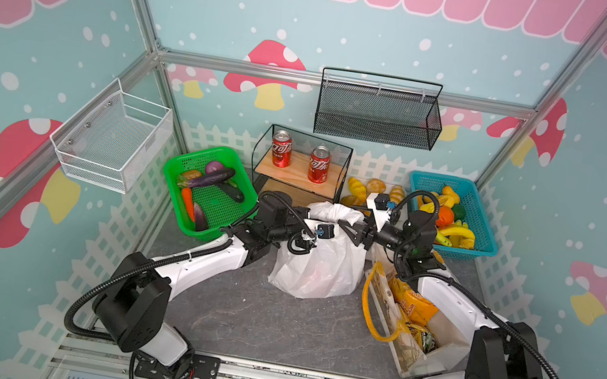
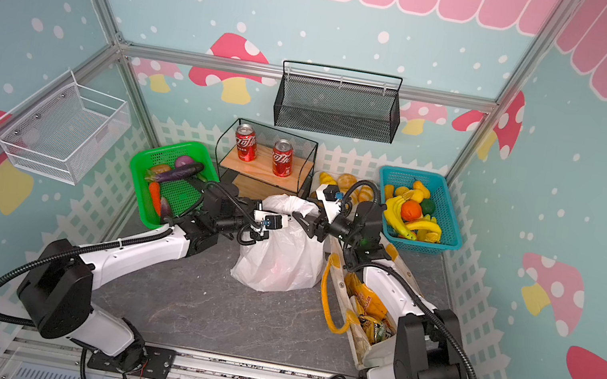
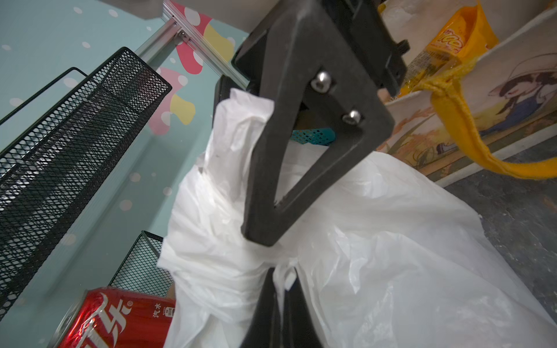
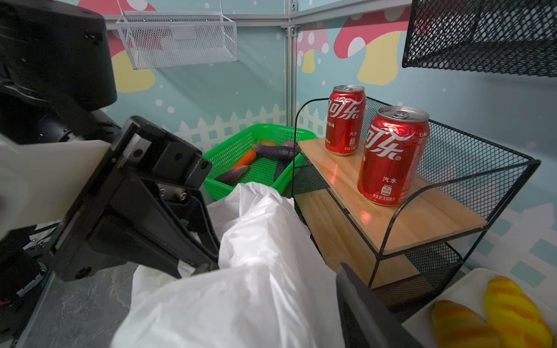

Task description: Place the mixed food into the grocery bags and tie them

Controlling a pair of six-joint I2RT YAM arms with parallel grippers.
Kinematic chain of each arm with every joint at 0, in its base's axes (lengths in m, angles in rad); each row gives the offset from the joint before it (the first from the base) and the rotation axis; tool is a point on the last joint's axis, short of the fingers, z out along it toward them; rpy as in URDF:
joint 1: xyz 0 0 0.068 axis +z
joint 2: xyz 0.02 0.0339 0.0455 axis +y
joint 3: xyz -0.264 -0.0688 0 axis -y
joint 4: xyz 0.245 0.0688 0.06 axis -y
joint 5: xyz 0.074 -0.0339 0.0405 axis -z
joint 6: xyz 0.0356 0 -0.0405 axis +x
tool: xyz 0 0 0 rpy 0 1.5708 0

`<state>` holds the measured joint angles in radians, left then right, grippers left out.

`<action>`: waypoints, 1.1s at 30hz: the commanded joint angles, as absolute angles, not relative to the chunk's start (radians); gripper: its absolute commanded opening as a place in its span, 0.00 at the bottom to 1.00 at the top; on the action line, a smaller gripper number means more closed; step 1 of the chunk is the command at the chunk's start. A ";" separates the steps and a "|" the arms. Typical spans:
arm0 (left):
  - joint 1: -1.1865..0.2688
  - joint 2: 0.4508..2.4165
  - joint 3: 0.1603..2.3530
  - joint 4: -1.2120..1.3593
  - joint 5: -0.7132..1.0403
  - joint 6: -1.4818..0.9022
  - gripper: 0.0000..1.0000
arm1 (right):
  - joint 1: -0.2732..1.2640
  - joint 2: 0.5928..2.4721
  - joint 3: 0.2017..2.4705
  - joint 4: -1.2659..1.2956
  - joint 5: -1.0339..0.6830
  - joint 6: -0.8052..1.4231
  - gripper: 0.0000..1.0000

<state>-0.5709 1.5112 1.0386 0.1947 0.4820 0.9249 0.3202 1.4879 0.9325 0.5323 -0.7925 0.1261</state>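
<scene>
Top views.
A: Where does the work stand?
B: White bag (image 1: 317, 269) (image 2: 280, 262) sits mid-frame on the bench (image 1: 250, 316), its neck gathered, with both arms meeting over it. Cream tote (image 1: 449, 345) lies just beside it at lower right, with snack packets (image 1: 416, 307) inside. Right fingers (image 1: 353, 236) stand apart at the neck, holding nothing.

Left wrist.
A: Grip?
B: Left fingers (image 3: 262, 313), at the bottom edge, are closed on a twisted strand of the white bag. At upper centre the right fingers are spread, and a lobe of plastic lies between them, unclamped.

Right wrist.
A: Hazards?
B: Left pinch confirmed at lower left of the frame. Can rack (image 4: 422, 229) stands close beside the white bag at right, with two cola cans (image 4: 391, 156) upright on it.
A: Recommendation?
B: I judge this the tying step. Hold the left pinch firm as an anchor. Close the right fingers low on the free lobe, near the neck, not at its flimsy tip. Draw it across the held strand with a level pull. The film is thin and will slip or tear if jerked, and an upward tug could tip the bag toward the rack.
</scene>
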 commanded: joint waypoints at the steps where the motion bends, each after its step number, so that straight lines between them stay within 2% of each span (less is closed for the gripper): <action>1: -0.572 1.519 1.059 0.171 0.479 0.959 0.00 | 0.341 1.517 0.973 0.580 -0.772 0.155 0.68; 5: -0.571 1.522 1.062 0.157 0.468 0.972 0.00 | 0.360 1.539 0.984 0.625 -0.768 0.190 0.67; 8: -0.571 1.524 1.064 0.149 0.457 0.983 0.00 | 0.366 1.552 0.998 0.627 -0.754 0.199 0.60; 9: -0.571 1.525 1.066 0.143 0.451 0.988 0.00 | 0.367 1.554 0.999 0.627 -0.746 0.198 0.54; 12: -0.571 1.525 1.064 0.132 0.418 1.003 0.02 | 0.366 1.551 0.996 0.625 -0.723 0.181 0.26; 15: -0.572 1.516 1.056 0.109 0.371 1.035 0.21 | 0.366 1.541 0.990 0.618 -0.701 0.153 0.02; 17: -0.574 1.499 1.054 0.073 0.348 1.047 0.33 | 0.365 1.530 0.983 0.623 -0.700 0.139 0.00; 21: -0.571 1.428 1.075 -0.061 0.405 1.011 0.46 | 0.366 1.506 0.961 0.640 -0.708 0.102 0.00; 27: -0.514 1.319 1.086 -0.021 0.653 0.749 0.67 | 0.366 1.470 0.926 0.664 -0.755 0.049 0.00; 30: -0.496 1.362 1.159 -0.044 0.607 0.662 0.72 | 0.366 1.445 0.899 0.712 -0.784 0.062 0.00; 33: -0.494 1.462 1.302 -0.224 0.563 0.668 0.80 | 0.367 1.426 0.877 0.762 -0.802 0.092 0.00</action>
<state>-0.4988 1.3895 1.2140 -0.0681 0.5648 0.7322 0.3622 1.4582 0.8993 0.6785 -0.7601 0.0895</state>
